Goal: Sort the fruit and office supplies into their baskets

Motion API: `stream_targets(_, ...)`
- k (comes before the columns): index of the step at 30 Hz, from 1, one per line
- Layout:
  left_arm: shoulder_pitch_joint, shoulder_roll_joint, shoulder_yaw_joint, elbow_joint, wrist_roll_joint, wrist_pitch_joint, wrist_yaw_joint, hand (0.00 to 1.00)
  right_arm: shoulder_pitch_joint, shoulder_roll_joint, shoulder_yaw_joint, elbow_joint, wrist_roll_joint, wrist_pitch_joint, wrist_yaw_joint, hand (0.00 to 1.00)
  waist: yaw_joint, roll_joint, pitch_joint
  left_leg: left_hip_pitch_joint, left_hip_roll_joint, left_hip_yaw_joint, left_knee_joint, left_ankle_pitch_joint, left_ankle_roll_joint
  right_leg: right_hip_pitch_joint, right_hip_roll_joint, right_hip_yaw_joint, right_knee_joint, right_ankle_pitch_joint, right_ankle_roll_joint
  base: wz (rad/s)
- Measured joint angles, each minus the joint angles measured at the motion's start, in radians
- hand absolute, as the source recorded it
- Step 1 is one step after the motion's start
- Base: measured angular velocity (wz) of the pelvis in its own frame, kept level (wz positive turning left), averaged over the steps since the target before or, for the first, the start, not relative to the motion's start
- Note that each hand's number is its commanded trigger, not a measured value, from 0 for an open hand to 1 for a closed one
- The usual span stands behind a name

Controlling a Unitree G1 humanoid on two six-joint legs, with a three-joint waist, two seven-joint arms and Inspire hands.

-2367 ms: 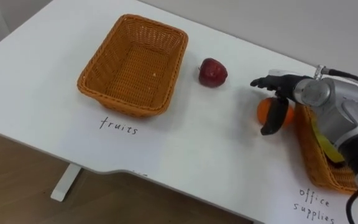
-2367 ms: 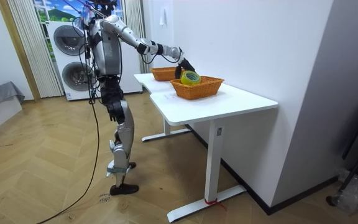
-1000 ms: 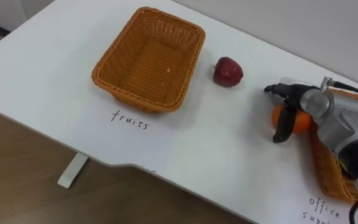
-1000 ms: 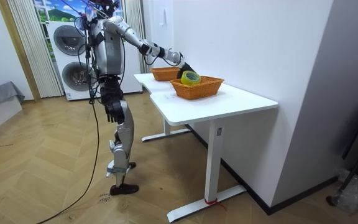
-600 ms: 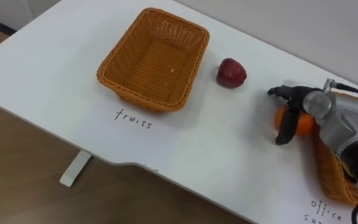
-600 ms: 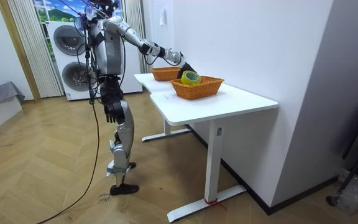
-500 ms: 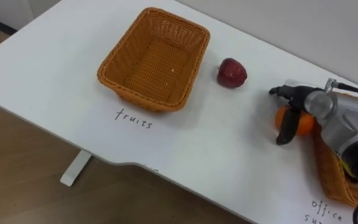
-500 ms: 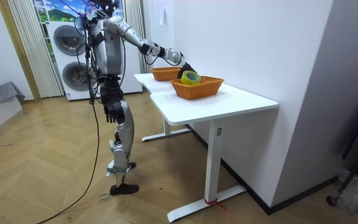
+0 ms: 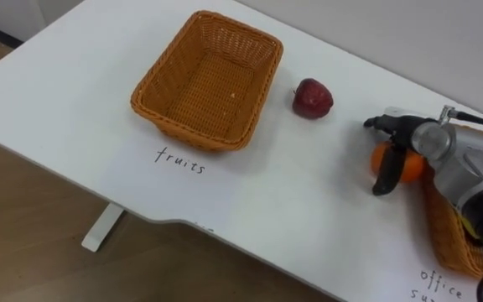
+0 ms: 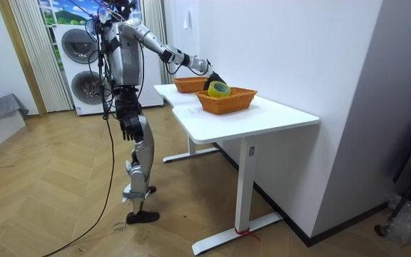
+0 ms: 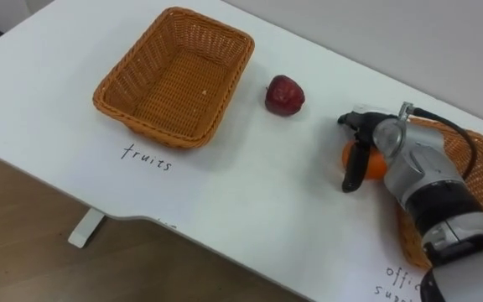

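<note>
**Q:** Where is the fruit?

**A:** The orange (image 9: pixel 406 168), round and smooth-skinned, sits on the white table (image 9: pixel 74 75) at the right of the left eye view. It lies just beside the woven wall of the office basket (image 9: pixel 444 239) at the right edge. The right hand (image 9: pixel 390 126) is open around it, with the dark fingers curved across the top and the thumb down the near side.

**Q:** And the other piece?

**A:** The apple (image 9: pixel 313 98), dark red and slightly glossy, lies loose on the table above centre. It is between the orange and the fruit basket (image 9: pixel 191 130) and touches neither.

**Q:** Describe that basket.

**A:** It is rectangular, made of tan wicker in a tight weave, with walls flaring outward to a rolled rim. It stands upper left of centre and is set at an angle. A handwritten label (image 9: pixel 180 162) marks the tabletop just below it.

**Q:** Anything in the office basket?

**A:** In the room view a yellow-green roll (image 10: pixel 219 89) stands above its rim.

**Q:** How is the robot placed?

**A:** It stands upright on the herringbone wood floor (image 10: pixel 63 207) at the table's end on the room view's left, with its right arm stretched over the tabletop. The left hand (image 10: pixel 128 130) hangs by the hip, and it is open.
</note>
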Motion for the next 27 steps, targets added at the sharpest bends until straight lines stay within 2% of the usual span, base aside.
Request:
stream_targets(10,0.007,-0.001,0.000,-0.021,0.000,0.006,-0.002,0.00,0.002,-0.003,0.000,0.001,0.000,0.001,0.020,0.00,-0.004,0.004,-0.0007,0.009,0.000,0.003,0.000,0.000,0.000,0.007,0.000,0.002,0.000,0.000,0.000,0.00)
stream_targets(19,0.008,-0.001,0.002,-0.037,0.000,0.005,-0.002,0.00,0.002,-0.011,-0.001,0.007,0.002,-0.002,0.030,0.00,-0.009,0.025,-0.0107,0.015,0.001,0.012,-0.002,0.000,0.000,0.008,-0.001,0.008,0.001,0.001,-0.001,-0.02)
stream_targets(27,0.002,-0.001,0.003,-0.038,0.000,0.000,-0.010,0.00,0.003,-0.019,-0.003,0.005,0.001,-0.023,0.030,0.00,-0.024,0.026,-0.0110,0.014,0.002,0.014,-0.004,0.000,0.000,0.005,-0.001,0.011,0.002,0.001,-0.001,0.00)
